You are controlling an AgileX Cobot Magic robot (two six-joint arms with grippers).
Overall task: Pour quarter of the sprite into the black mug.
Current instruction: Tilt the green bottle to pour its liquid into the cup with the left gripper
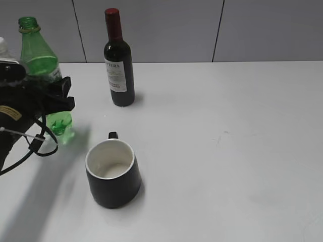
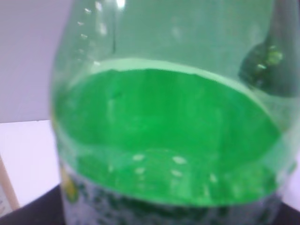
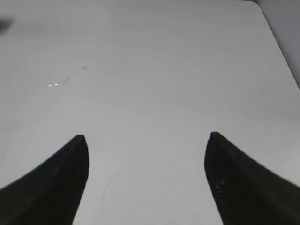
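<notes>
The sprite (image 1: pixel 38 58) is a tall green bottle with no cap, standing upright at the far left of the exterior view. My left gripper (image 1: pixel 50 96) is shut on its labelled middle, black fingers on both sides. In the left wrist view the sprite (image 2: pixel 164 131) fills the frame, green liquid level with a slight slant, and my own fingers show dark at the bottom corners. The black mug (image 1: pixel 113 174), white inside and empty, stands in front and to the right of the bottle, its handle pointing away. My right gripper (image 3: pixel 146 136) hangs open over bare table and does not show in the exterior view.
A dark wine bottle (image 1: pixel 118 65) with a red cap stands behind the mug, near the back of the white table (image 1: pixel 227 151). A grey wall closes the far side. Cables hang from my left arm near the bottle's base.
</notes>
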